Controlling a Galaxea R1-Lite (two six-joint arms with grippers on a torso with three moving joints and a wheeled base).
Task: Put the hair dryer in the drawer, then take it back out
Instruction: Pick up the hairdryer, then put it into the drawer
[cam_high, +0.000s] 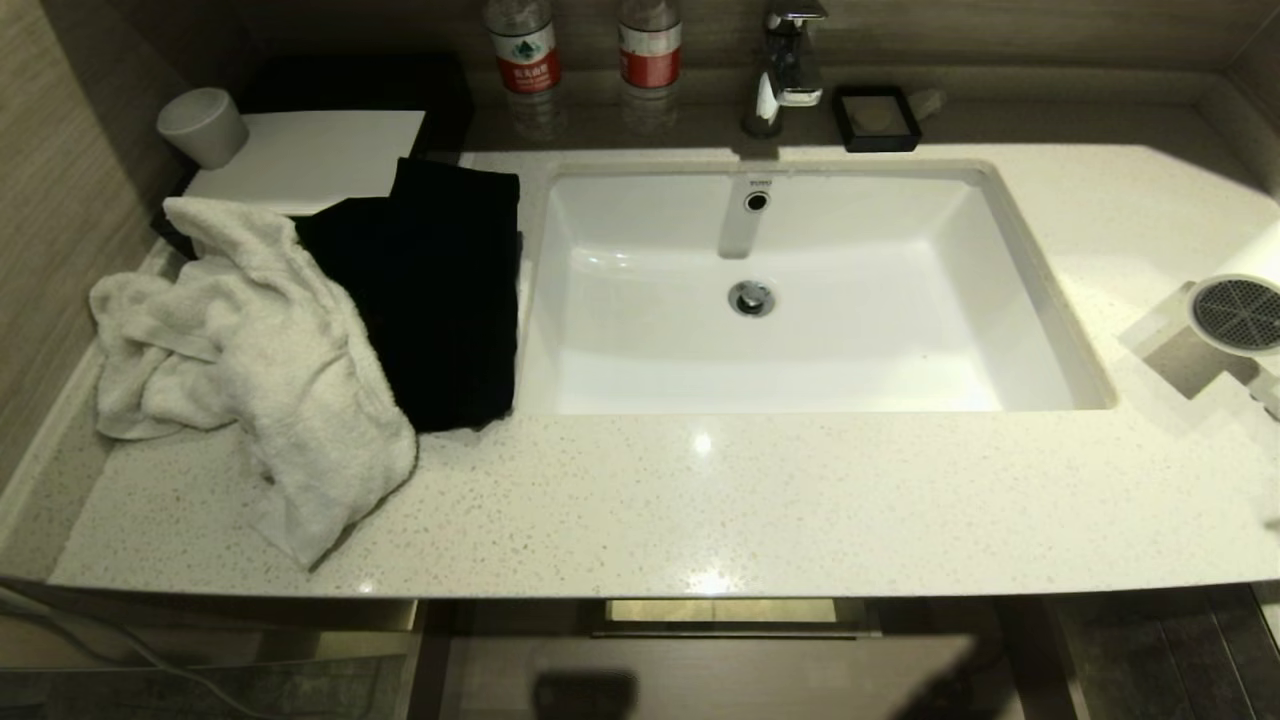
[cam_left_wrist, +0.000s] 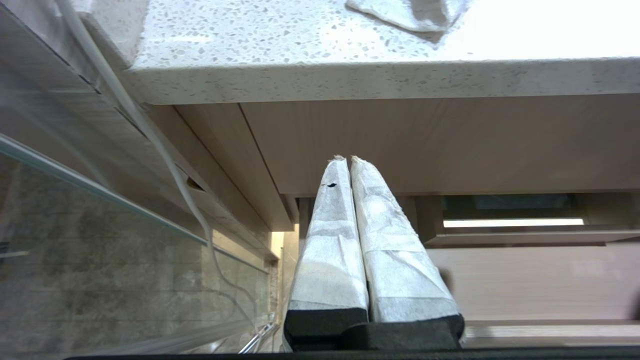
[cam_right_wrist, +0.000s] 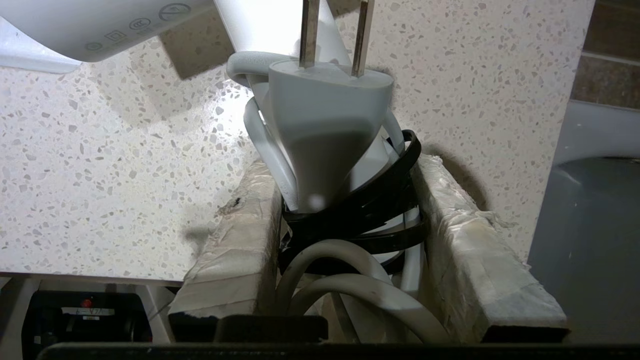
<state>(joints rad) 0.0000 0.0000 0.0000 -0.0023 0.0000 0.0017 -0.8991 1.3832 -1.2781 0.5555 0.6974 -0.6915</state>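
The right gripper (cam_right_wrist: 350, 240) was clamped on the hair dryer's (cam_high: 1235, 312) bundled cord, its two tape-wrapped fingers (cam_right_wrist: 235, 260) pressed against either side of the coil, which sat between them bound by black bands. The plug (cam_right_wrist: 325, 130) stood up out of the bundle just ahead of the fingers, its two metal prongs pointing away from the wrist. Beyond the plug the white body of the dryer hung over the speckled countertop (cam_high: 700, 500), casting a shadow on the stone below it.

From the head view the dryer showed only at the countertop's right edge, to the right of the sink (cam_high: 790, 290) — its round grey grille end faced the camera, with the white barrel running off the picture. Whether it touched the stone there I could not tell.

The sink basin was white and held nothing but its drain. The drawer (cam_high: 720, 665) stood pulled out below the countertop's front edge, a wood-grain surface seen mostly in shadow; what lay in it could not be made out.

The left gripper (cam_left_wrist: 347, 162) hung low beside the cabinet, under the countertop's front edge near its left end — its padded fingers were pressed together with nothing between them.

Near the countertop's left edge lay a crumpled white towel (cam_high: 250, 370) overlapping a black cloth (cam_high: 440, 290).
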